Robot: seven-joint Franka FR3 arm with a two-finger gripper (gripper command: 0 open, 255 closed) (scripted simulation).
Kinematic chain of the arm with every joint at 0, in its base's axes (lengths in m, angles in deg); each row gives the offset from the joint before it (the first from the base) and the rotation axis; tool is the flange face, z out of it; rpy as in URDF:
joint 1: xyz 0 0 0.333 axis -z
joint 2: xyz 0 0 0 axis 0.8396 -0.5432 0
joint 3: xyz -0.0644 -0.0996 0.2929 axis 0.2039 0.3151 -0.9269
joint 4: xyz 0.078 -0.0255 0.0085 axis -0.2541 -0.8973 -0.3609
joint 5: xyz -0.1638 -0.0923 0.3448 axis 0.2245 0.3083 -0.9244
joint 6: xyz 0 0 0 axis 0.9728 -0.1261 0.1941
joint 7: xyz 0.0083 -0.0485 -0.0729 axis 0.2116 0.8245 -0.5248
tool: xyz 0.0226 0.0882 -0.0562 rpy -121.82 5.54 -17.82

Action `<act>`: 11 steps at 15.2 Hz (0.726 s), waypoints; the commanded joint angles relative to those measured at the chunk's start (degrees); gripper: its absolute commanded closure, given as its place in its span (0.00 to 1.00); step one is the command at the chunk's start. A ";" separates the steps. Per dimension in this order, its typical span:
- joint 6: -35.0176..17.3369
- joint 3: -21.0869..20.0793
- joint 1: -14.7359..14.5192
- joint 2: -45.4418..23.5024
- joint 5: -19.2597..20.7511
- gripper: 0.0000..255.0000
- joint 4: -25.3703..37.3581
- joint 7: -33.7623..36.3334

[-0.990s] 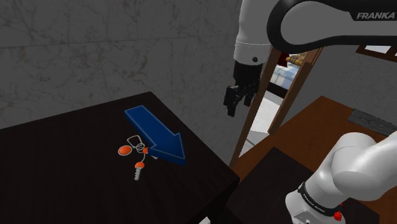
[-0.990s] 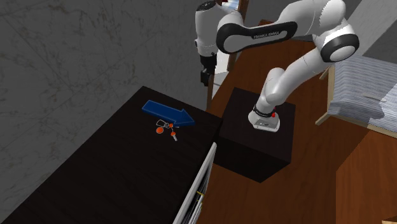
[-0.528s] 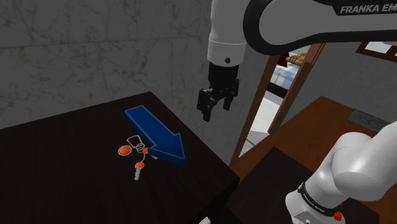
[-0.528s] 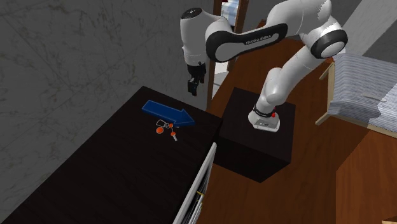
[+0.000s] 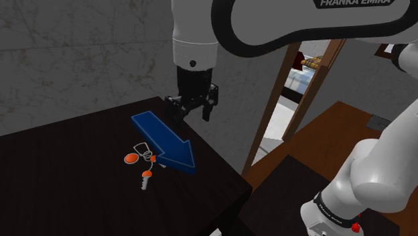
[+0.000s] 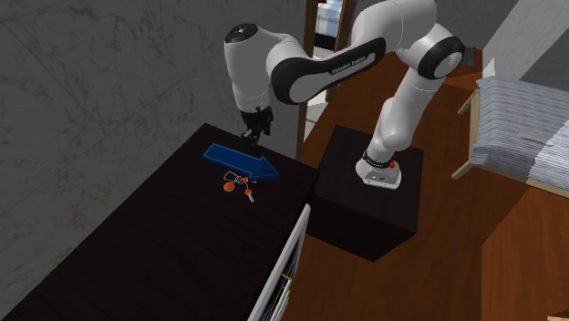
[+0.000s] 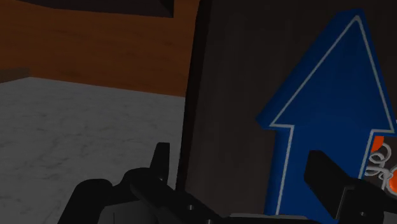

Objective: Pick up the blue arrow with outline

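Observation:
A flat blue arrow (image 5: 163,141) with a thin pale outline lies on the dark table (image 5: 60,181), its head toward the table's near corner. In the second exterior view the blue arrow (image 6: 241,160) sits near the table's far end. My black gripper (image 5: 190,111) hangs open above the table's far edge, beside the arrow, fingers apart and empty; the gripper (image 6: 252,139) points down at the table. In the wrist view the arrow (image 7: 331,121) lies ahead of the gripper (image 7: 245,170), mostly toward one finger (image 7: 324,172), with the table edge running between the fingers.
A set of keys with orange tags (image 5: 142,161) rests against the arrow's side, near its head. A grey marbled wall (image 5: 74,53) rises behind the table. The table's edge (image 5: 228,167) drops to a wooden floor (image 6: 438,274) beside the black stand (image 6: 374,201). A bed (image 6: 529,128) stands far right.
The arm has swung toward the shoulder view's left, carrying the gripper from out beyond the table to above its far edge, beside the arrow, and it has turned about its axis. The arrow and keys have not moved.

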 commanded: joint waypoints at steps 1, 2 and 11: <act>0.51 -1.42 -1.08 -4.56 2.48 0.00 4.92 3.05; 0.90 -2.08 -1.90 -6.98 3.90 0.00 7.56 4.61; -2.21 -3.02 -4.75 -13.54 7.93 0.00 10.50 8.62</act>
